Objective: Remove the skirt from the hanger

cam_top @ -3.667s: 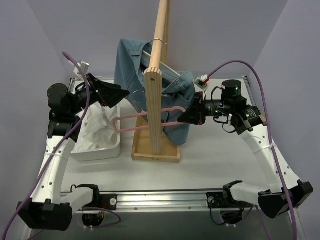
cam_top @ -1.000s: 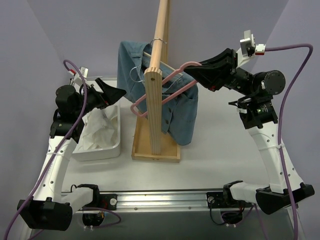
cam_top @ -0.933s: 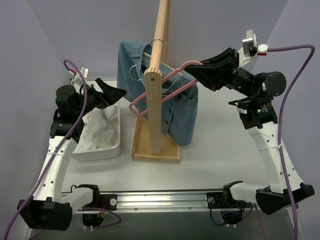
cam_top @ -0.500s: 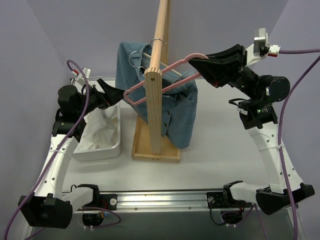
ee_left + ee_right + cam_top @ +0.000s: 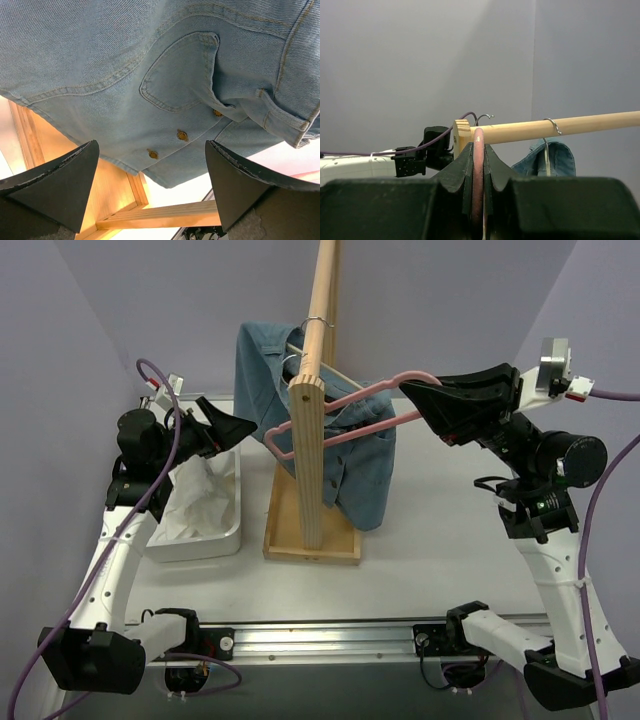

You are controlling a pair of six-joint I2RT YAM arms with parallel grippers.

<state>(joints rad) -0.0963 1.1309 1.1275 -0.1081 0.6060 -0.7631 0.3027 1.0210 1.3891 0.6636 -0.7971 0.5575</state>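
STEP: I judge removal done, skirt hanging on rack | right pincer clamps bare hanger at rack top | left pincer wide, empty | NEXT: I park hanger clear of rack.

Plain lavender walls, white tabletop, wooden garment rack

The skirt hangs on the rack.

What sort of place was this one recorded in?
Likely a robotics lab test booth: plain lilac walls close in a white table, with a wooden clothes rack holding a blue denim garment.
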